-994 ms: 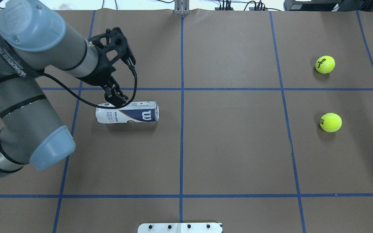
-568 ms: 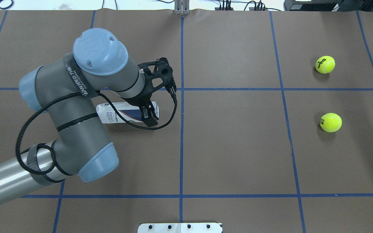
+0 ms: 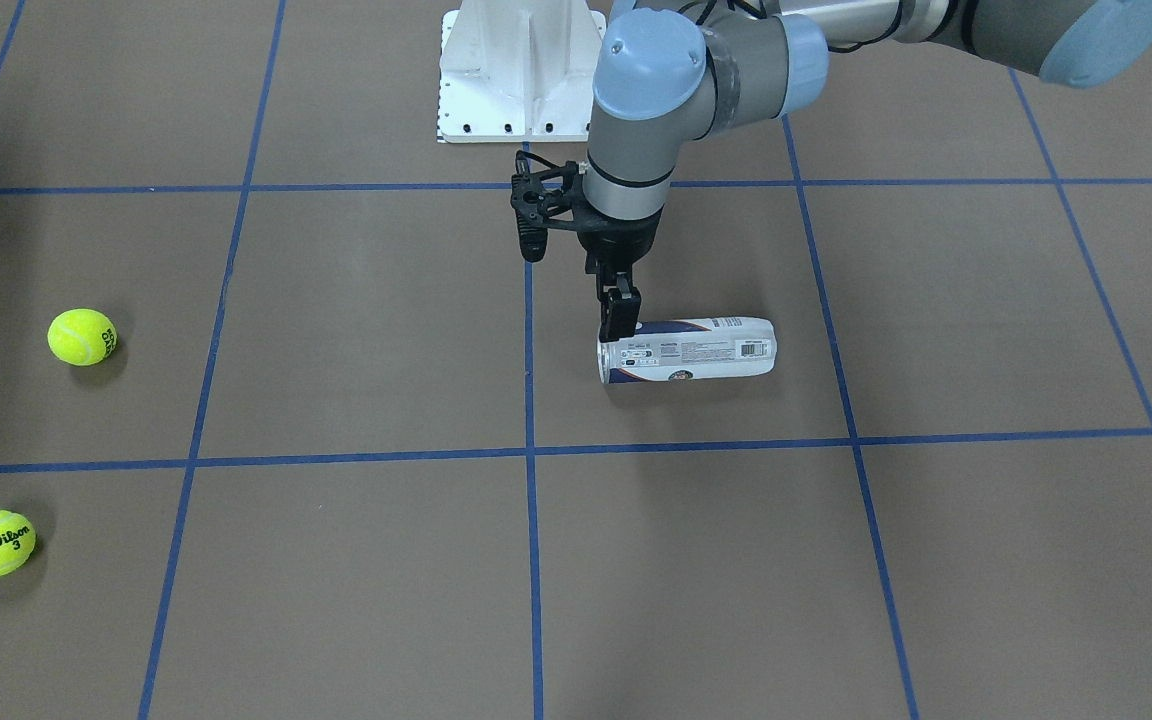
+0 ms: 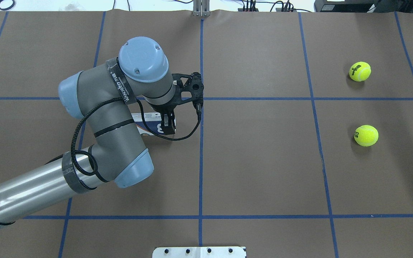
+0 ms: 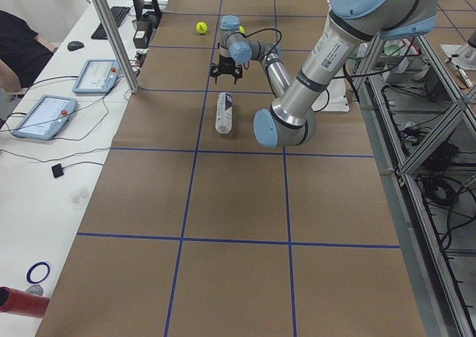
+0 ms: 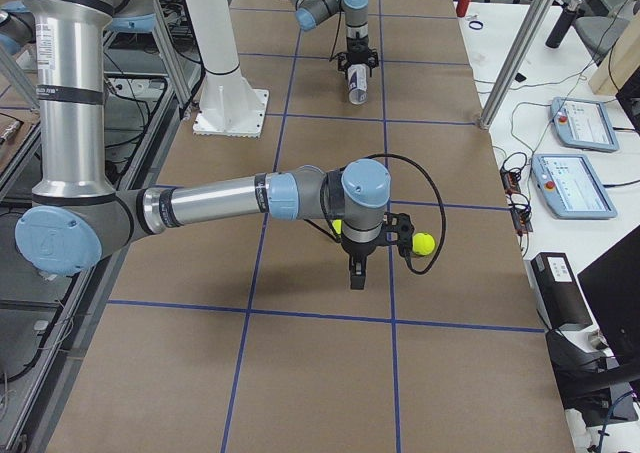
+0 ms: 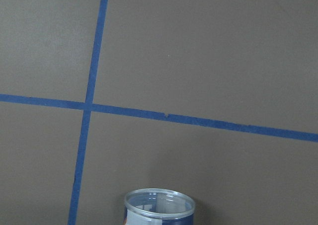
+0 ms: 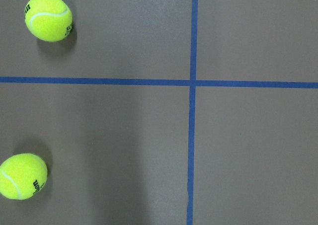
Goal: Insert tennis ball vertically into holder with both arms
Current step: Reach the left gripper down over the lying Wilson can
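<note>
The holder (image 3: 701, 350) lies on its side on the brown table, its open silver rim (image 7: 159, 205) toward the table's middle. In the overhead view the left arm covers most of the holder (image 4: 149, 124). My left gripper (image 3: 620, 318) points down at the holder's open end, open, hovering above it without touching. Two yellow tennis balls (image 4: 360, 71) (image 4: 366, 135) lie far right, also seen in the right wrist view (image 8: 48, 17) (image 8: 20, 176). My right gripper (image 6: 356, 276) hovers near one ball (image 6: 426, 242); I cannot tell whether it is open or shut.
The white pedestal (image 3: 521, 70) stands at the robot's edge of the table. Blue tape lines (image 4: 201, 143) grid the brown surface. Tablets (image 6: 575, 123) lie on the side bench beyond the frame posts.
My left arm has swung right along the holder, from its closed end to its open end, and turned the gripper downward. The holder and balls have not moved.
</note>
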You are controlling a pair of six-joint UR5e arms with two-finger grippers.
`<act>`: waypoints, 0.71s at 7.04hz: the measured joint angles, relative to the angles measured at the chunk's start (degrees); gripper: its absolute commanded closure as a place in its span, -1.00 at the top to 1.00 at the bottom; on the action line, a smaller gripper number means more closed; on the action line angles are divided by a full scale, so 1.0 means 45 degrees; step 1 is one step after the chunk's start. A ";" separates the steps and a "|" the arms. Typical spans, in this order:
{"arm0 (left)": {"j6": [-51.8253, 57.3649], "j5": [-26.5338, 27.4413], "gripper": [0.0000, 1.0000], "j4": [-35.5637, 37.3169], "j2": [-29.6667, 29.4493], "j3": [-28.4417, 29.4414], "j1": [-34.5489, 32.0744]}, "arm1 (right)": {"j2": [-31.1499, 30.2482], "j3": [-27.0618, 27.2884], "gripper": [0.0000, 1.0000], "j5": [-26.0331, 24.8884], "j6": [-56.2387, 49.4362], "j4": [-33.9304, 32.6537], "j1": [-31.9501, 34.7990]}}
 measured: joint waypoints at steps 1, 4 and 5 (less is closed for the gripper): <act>0.0093 0.0083 0.99 -0.0064 -0.0011 0.0231 0.0017 | 0.0000 -0.0005 1.00 0.0000 0.0000 0.0002 -0.0004; 0.0099 0.0122 0.99 -0.0877 -0.0036 0.1061 0.0091 | 0.0000 -0.0039 1.00 -0.0013 -0.0019 -0.0001 -0.0006; 0.0072 0.0128 0.99 -0.1045 -0.0038 0.1241 0.0140 | 0.0000 -0.0051 1.00 -0.0018 -0.0031 -0.0002 -0.0006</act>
